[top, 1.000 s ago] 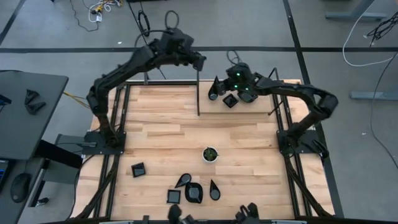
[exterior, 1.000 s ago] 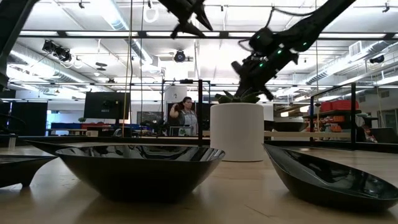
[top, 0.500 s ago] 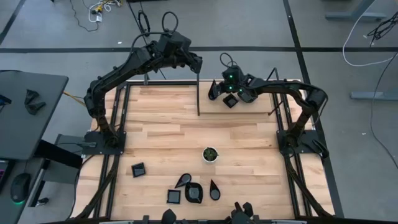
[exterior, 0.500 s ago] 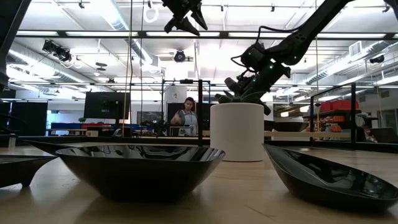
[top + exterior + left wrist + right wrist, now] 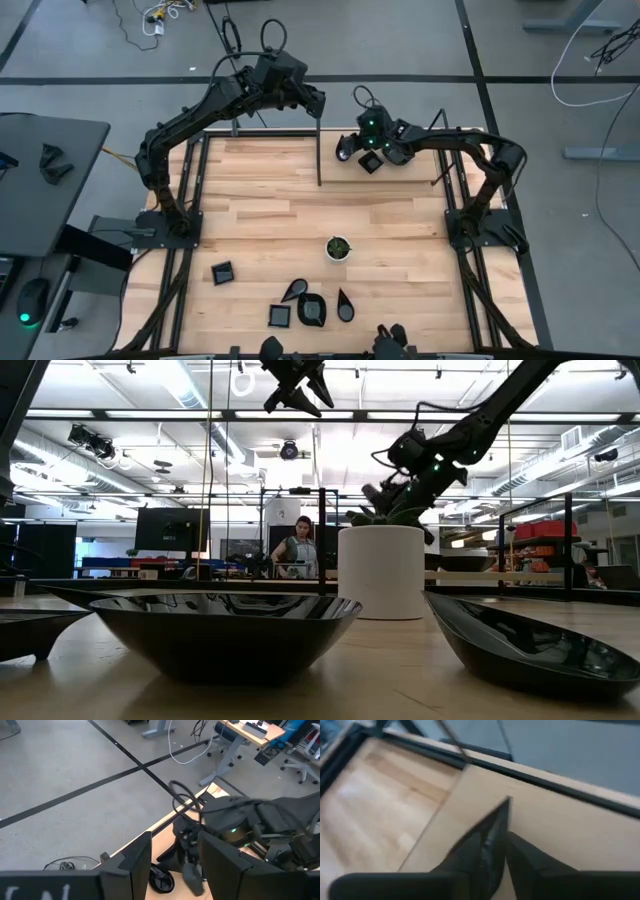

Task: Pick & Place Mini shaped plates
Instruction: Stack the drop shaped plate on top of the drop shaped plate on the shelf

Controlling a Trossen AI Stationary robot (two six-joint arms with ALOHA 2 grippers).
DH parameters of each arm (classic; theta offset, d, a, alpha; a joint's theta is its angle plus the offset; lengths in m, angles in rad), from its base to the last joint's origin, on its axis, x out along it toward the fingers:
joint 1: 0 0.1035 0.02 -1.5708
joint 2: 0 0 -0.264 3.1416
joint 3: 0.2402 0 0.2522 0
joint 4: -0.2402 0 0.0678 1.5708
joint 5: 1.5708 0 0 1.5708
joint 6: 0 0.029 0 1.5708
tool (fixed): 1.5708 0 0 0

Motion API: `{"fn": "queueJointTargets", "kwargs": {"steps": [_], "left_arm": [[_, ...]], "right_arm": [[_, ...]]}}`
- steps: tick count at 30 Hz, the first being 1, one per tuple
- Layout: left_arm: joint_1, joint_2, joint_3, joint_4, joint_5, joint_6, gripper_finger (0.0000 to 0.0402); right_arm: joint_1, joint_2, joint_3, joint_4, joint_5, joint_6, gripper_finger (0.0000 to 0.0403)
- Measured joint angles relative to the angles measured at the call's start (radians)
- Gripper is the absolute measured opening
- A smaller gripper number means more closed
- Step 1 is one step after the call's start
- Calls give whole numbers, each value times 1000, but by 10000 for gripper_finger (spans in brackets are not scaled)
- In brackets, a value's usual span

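Plates near the front edge: five mini shaped plates [image 5: 311, 310] on the counter [image 5: 260, 205].
Far edge: two more, a square plate [image 5: 371, 162] lying flat.
White cup [image 5: 338, 247]: greenery inside.
Right end effector [image 5: 349, 149]: opening at a thin plate [image 5: 495, 837], still moving.
Left end effector [image 5: 318, 100]: released, raised beyond the far edge.

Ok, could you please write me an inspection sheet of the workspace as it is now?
Surface: wooden table.
Job's things: five black mini plates near the front edge; a square plate at the far edge; a teardrop plate, seemingly in the right gripper.
Clutter: white cup with a plant.
Grippers: left gripper open, raised beyond the far edge; right gripper opening at the teardrop plate.
Cables: loose cables on the floor.
Surroundings: side desk; a person far behind.
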Motion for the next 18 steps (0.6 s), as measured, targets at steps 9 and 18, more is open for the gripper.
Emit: {"fn": "queueJointTargets", "kwargs": {"steps": [9,18], "left_arm": [[0,0,0,-17,0,0,165],[0,0,0,-19,0,0,165]], "right_arm": [[-19,-57,0,-165,-109,-70,100],[-18,4,0,-134,-103,-99,7]]}}
